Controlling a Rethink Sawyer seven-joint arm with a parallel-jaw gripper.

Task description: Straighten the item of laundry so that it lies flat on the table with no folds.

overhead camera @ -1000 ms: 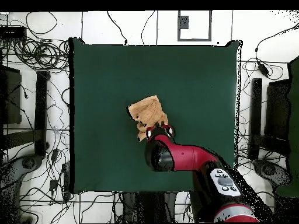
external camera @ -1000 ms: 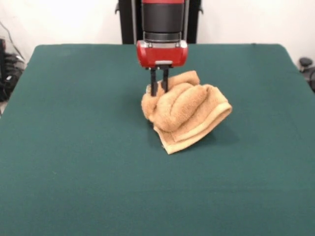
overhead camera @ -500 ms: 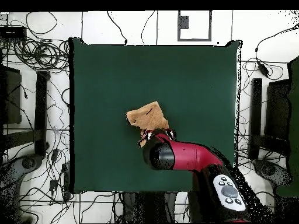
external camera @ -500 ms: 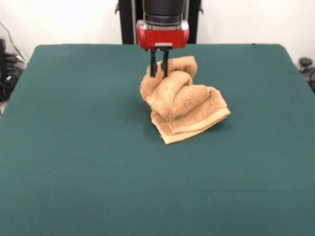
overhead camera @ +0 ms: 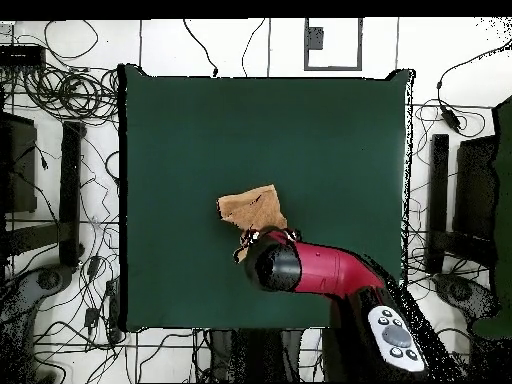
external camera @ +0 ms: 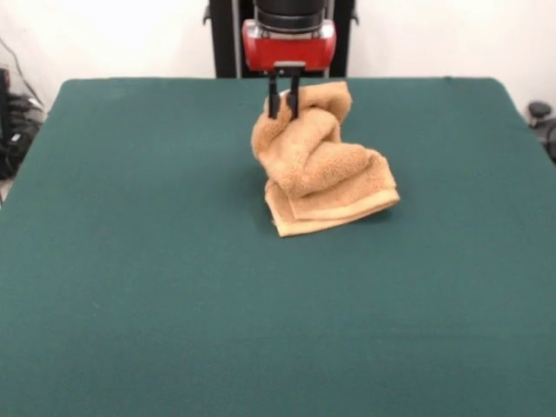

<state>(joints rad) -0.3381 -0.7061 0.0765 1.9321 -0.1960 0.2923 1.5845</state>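
Above the table (external camera: 130,261), gripper (external camera: 282,104) vertical — pinching towel (external camera: 321,169).

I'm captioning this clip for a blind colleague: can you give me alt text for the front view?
A red and black robot gripper pinches the top of a crumpled tan-orange terry towel, lifting one part while its lower folds rest on the dark green table. The arm comes down from the top edge, near the table's far side.
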